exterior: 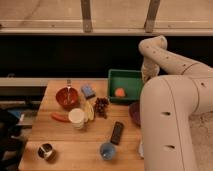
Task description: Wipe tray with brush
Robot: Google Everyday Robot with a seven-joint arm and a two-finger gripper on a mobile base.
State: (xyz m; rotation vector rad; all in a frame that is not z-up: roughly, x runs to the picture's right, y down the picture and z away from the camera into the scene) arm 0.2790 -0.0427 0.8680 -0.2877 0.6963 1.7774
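Though hidden, fingers (pixel 146 75) just beside tray (pixel 125 80)

Wooden table (pixel 75 150) holds the green tray (pixel 125 80) at its back right corner, an orange ball (pixel 120 92) lying inside the tray. Gripper (pixel 146 75) sits at the tray's right edge, mostly hidden by the white arm (pixel 170 60). Red bowl (pixel 67 97) near the back left, blue sponge (pixel 88 91) beside it. Grapes (pixel 102 105) mid-table, white cup (pixel 76 118) and banana (pixel 89 111) left of them. Black remote (pixel 117 132) toward the front, blue cup (pixel 107 150) at the front edge, purple bowl (pixel 135 113) at the right edge.
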